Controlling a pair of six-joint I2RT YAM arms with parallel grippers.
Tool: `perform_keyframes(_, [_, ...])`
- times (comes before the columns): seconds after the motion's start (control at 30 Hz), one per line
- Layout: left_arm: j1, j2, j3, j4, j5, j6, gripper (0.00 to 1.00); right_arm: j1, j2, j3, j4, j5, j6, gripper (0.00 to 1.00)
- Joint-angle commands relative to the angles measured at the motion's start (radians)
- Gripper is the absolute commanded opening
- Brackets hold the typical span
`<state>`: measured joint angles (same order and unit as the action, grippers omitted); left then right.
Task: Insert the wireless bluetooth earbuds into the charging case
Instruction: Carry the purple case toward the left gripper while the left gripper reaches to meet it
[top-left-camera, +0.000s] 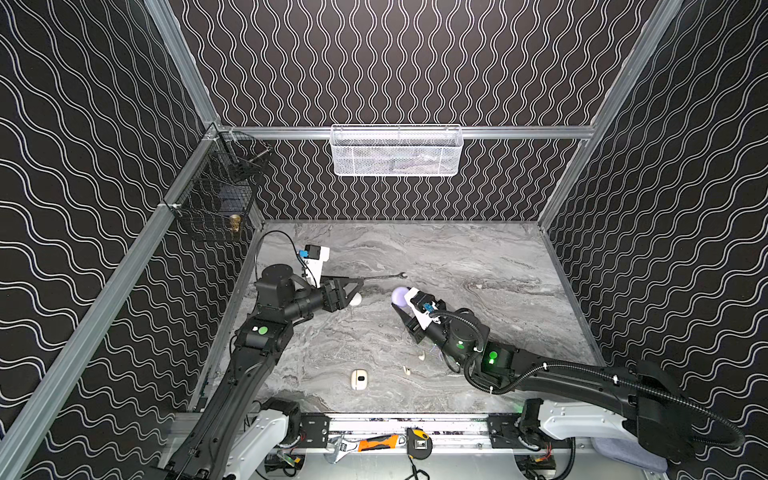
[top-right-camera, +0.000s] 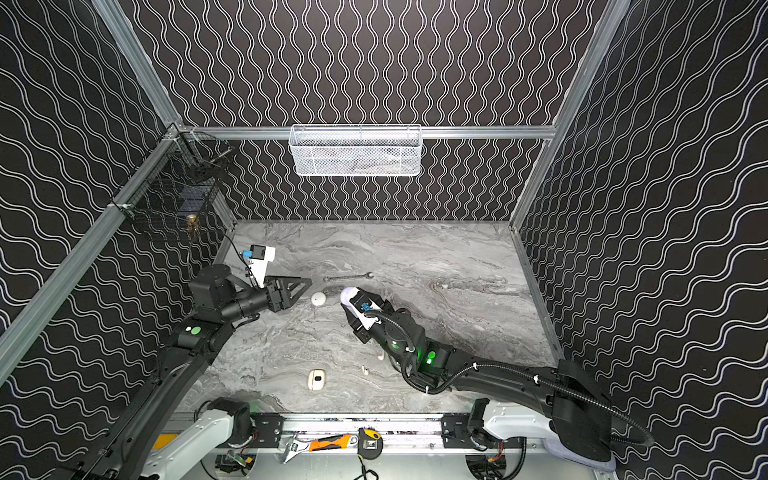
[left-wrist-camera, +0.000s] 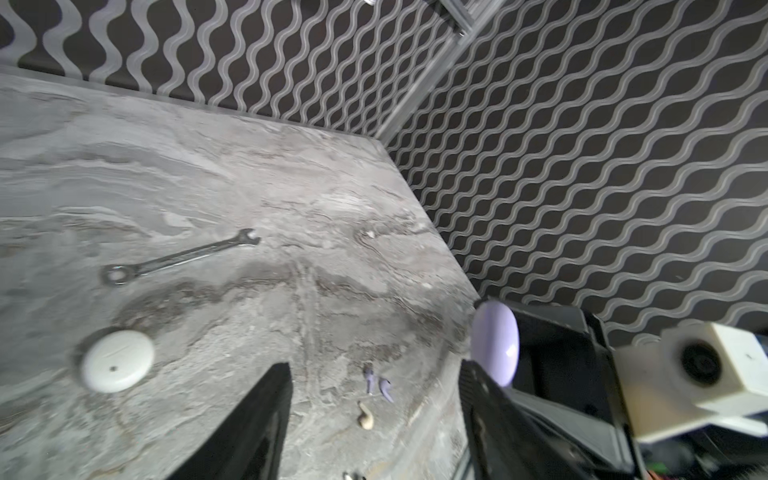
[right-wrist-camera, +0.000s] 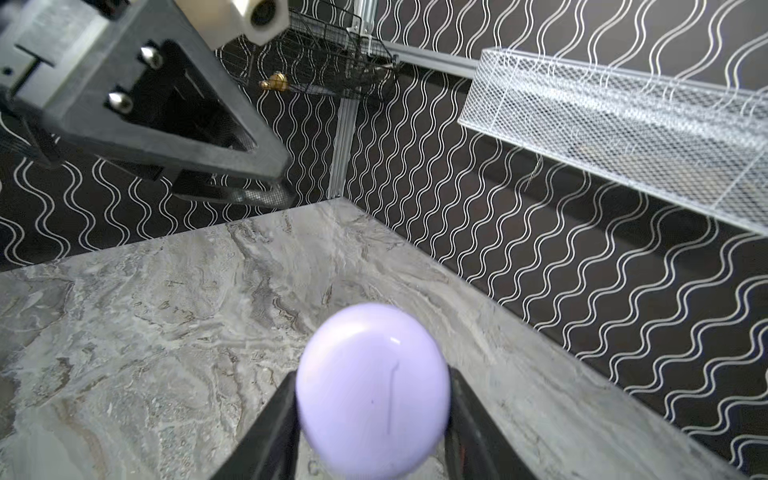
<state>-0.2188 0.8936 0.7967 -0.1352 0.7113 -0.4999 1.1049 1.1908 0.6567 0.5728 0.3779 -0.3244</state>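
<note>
- Lying loose on the bench (top-left-camera: 498, 249) toward the front, cream earbuds (top-left-camera: 421, 355) and lavender earbuds (left-wrist-camera: 370, 380) sit outside every case; the cream case (top-left-camera: 359, 379) nearby is shut.
- Right gripper (right-wrist-camera: 372, 376) clamps the lavender case (top-left-camera: 400, 296), lid closed, probably presenting it for opening.
- Left gripper (top-right-camera: 307, 284), jaws apart and empty, faces it near the shut white case (top-right-camera: 318, 298).
- White mesh basket (top-left-camera: 397, 151) on the far wall: contents unclear.

This was a robot lab cell: aluminium rails (top-left-camera: 519, 132) and wavy-patterned wall panels (top-left-camera: 415, 62) boxed in a marble-look tabletop (top-left-camera: 478, 257), a white mesh basket (top-left-camera: 396, 151) hung at twelve o'clock, hand tools (top-left-camera: 376, 444) lay at six o'clock
</note>
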Motion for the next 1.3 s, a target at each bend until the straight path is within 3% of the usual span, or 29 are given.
perform_keyframes(0.0, [-0.055, -0.010, 0.001, 0.020, 0.091, 0.002, 0.63, 0.000, 0.011, 0.007, 0.089, -0.032, -0.124, 0.26])
perform_keyframes(0.17, [-0.210, -0.043, 0.031, -0.046, -0.016, 0.056, 0.63, 0.001, 0.003, -0.001, 0.103, -0.041, -0.171, 0.25])
perform_keyframes(0.4, [-0.318, -0.030, 0.084, -0.119, -0.109, 0.111, 0.58, 0.007, -0.065, -0.012, 0.042, -0.148, -0.144, 0.28])
perform_keyframes(0.97, [-0.386, 0.007, 0.142, -0.219, -0.143, 0.177, 0.45, 0.035, -0.019, 0.029, 0.052, -0.136, -0.177, 0.26])
perform_keyframes(1.27, [-0.393, 0.011, 0.153, -0.224, -0.119, 0.180, 0.32, 0.048, -0.013, 0.026, 0.057, -0.140, -0.177, 0.27])
